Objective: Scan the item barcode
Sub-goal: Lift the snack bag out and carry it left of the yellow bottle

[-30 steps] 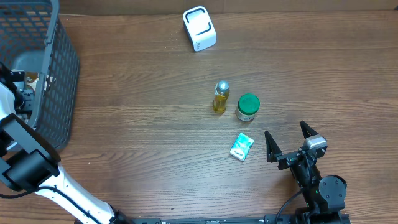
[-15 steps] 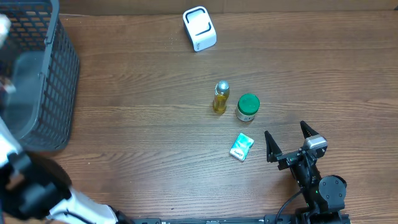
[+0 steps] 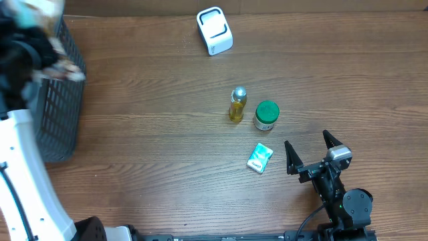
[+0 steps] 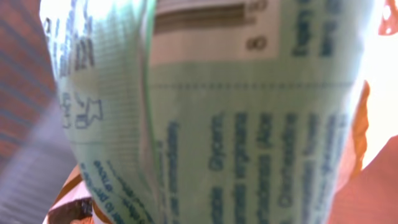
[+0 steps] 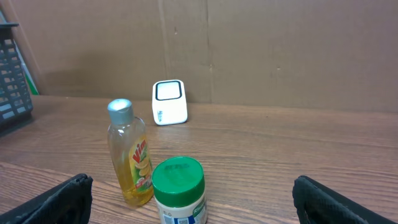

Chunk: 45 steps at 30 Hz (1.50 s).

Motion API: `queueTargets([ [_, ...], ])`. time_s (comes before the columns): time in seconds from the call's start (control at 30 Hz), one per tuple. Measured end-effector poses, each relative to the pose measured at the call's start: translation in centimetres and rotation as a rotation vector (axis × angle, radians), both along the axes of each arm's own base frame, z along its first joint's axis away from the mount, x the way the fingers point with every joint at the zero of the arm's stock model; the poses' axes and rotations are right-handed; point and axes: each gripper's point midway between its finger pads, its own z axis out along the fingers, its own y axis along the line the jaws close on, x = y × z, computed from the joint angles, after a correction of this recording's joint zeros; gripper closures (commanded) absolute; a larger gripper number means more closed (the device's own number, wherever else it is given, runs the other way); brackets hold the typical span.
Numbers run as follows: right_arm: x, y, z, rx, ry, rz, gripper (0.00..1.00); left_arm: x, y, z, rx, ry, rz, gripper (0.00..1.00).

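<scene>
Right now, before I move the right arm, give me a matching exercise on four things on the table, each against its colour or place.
Things:
1. scanner
2. bottle
3. jar
4. packet

Descriptions:
A. green lid
B. teal, lying flat on the wood
C. yellow liquid, silver cap
D. white, near the table's far edge

Pairs: 1-D, 2-C, 3-A, 4-B

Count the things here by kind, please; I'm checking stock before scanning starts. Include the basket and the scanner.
yellow bottle: 1
green-lidded jar: 1
packets: 2 (small packet on the table, pale green pouch filling the left wrist view)
white scanner: 1
basket: 1
Total: 6
</scene>
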Motion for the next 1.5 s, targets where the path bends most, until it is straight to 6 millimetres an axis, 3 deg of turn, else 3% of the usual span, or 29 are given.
queueTargets([
  [0.2, 0.0, 0.0, 0.0, 0.000, 0.000, 0.000, 0.00, 0.8, -8.8, -5.6, -0.100, 0.166, -0.149, 0.96],
  [0.33, 0.0, 0.0, 0.0, 0.000, 0.000, 0.000, 0.00, 1.4, -14.3, -11.7, -0.124, 0.295, -0.247, 0.96],
  [0.53, 0.0, 0.0, 0.0, 0.000, 0.000, 0.000, 0.00, 0.3, -19.3, -20.6, -0.076, 0.452, -0.249, 0.96],
  [0.7, 0.0, 0.0, 0.0, 0.000, 0.000, 0.000, 0.00, -1.3, -20.6, -25.2, -0.030, 0.489, -0.132, 0.96],
  [1.0, 0.0, 0.0, 0.0, 0.000, 0.000, 0.000, 0.00, -2.2, -21.1, -30.1, -0.025, 0.457, -0.058, 0.94],
  [1.37, 0.0, 0.0, 0.0, 0.000, 0.000, 0.000, 0.00, -3.1, -21.8, -32.5, -0.021, 0.467, -0.071, 0.96],
  [1.5, 0.0, 0.0, 0.0, 0.000, 0.000, 0.000, 0.00, -3.4, -22.9, -33.7, -0.015, 0.490, -0.100, 0.85],
])
